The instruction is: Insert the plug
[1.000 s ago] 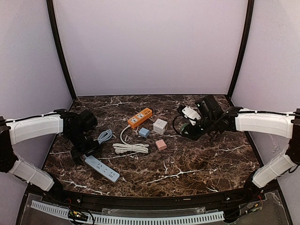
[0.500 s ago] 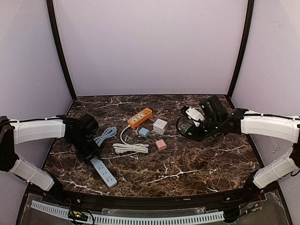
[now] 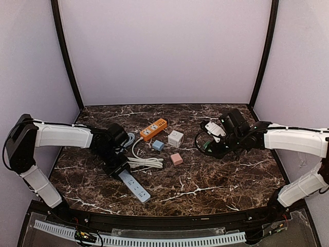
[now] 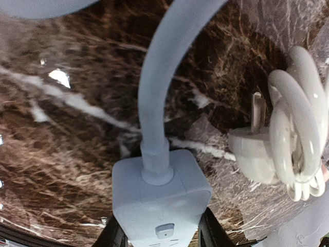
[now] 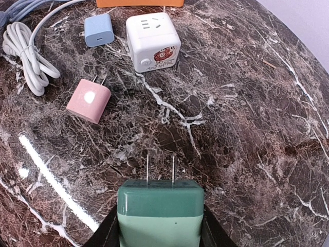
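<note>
Green two-pin plug adapter (image 5: 160, 208): one, clamped at its sides between the two fingers of the right gripper (image 5: 160, 229). Its pins point forward over the dark marble tabletop (image 5: 247, 128), at the right of the table and well apart from every socket. Power strips: two. One pale-blue power strip (image 3: 134, 187) lies near the front edge, its cable end pinched between the fingers of the left gripper (image 4: 162, 237); its pale-blue cable (image 4: 159, 87) runs away from that end. One orange power strip (image 3: 153, 129) lies toward the back, untouched. Small cube units on the table: three, namely one white cube socket (image 5: 153, 41), one light-blue cube charger (image 5: 98, 30) and one pink cube charger (image 5: 88, 101) with two pins. One coiled white cable (image 3: 144, 162) with a white plug (image 4: 252, 154) lies just beside the left gripper.
</note>
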